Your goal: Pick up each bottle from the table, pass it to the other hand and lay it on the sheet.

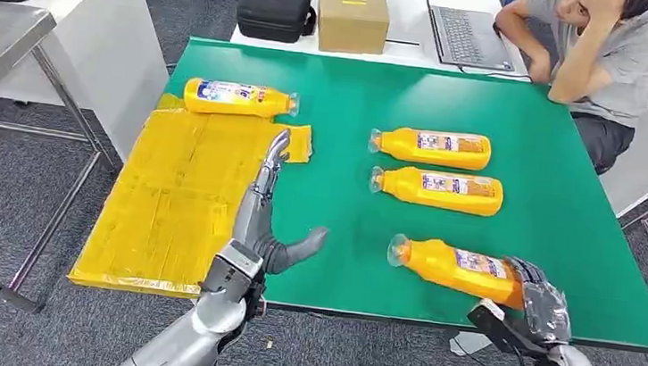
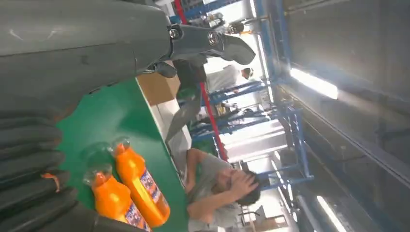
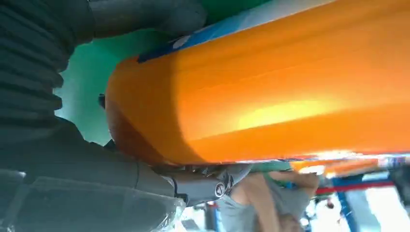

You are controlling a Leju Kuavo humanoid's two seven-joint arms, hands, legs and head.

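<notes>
Orange bottle (image 1: 460, 268), lying on its side near the front edge of the green table (image 1: 559, 215), is grasped at its base end by the right hand (image 1: 535, 302); its clear cap points away from that hand toward the left hand (image 1: 265, 222). In the right wrist view the bottle (image 3: 270, 87) is seen between the hand's grey thumb (image 3: 159, 179) and fingers.

Two more orange bottles (image 1: 431, 147) (image 1: 438, 189) are laid side by side beyond the right hand, apart from it, caps pointing toward the left hand's side. They are also seen in the left wrist view (image 2: 142, 191) (image 2: 113, 203).

The left hand is held released above the table, fingers stretched forward and thumb spread toward the right hand, nothing grasped. Just beside it, on its outer side, the yellow sheet (image 1: 171, 195) is spread. A fourth bottle (image 1: 239, 99) is laid at the sheet's far edge, beyond the left fingertips.

A seated person (image 1: 597, 57) is seen at the far side, past the right hand, beside a laptop (image 1: 465, 35), a cardboard box (image 1: 353, 15) and a black case (image 1: 275, 6).
</notes>
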